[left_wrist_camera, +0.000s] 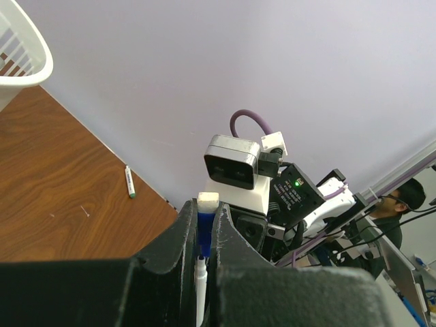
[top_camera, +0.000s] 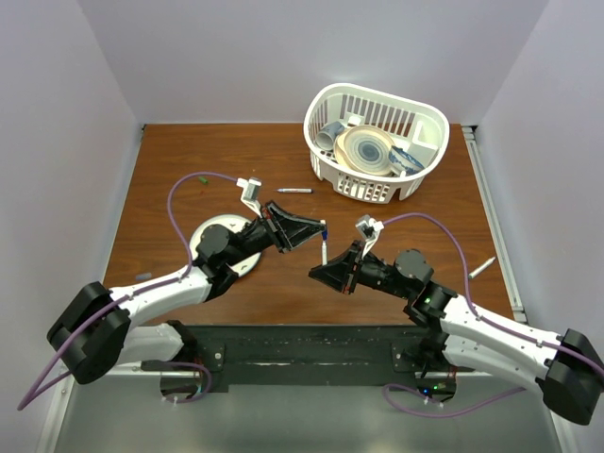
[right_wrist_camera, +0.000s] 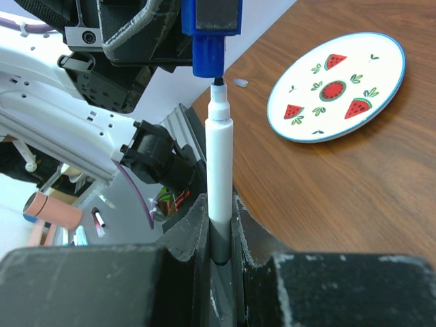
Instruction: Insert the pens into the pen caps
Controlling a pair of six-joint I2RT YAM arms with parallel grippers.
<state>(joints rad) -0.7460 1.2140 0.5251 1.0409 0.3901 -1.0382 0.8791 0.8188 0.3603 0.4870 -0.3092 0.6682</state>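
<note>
Black fingers of the right tool (right_wrist_camera: 219, 204) are clamped tight on the lower barrel of a white pen (right_wrist_camera: 219, 163), which stands upright out of them. Its dark tip is right at the mouth of the blue cap (right_wrist_camera: 208, 58) above it; whether it has gone in cannot be told. The left tool (left_wrist_camera: 204, 208) is closed on that cap, pinching it between both fingers with the open end facing the pen. From above, the two tools meet over the middle of the worktop (top_camera: 189, 151), in front of the white basket (top_camera: 377, 92). A plate (right_wrist_camera: 337, 88) painted with watermelons lies under the left arm. A second pen (top_camera: 294, 191) lies near the basket, a third pen (top_camera: 481, 267) at the right edge, and a green cap (top_camera: 201, 179) far left.
</note>
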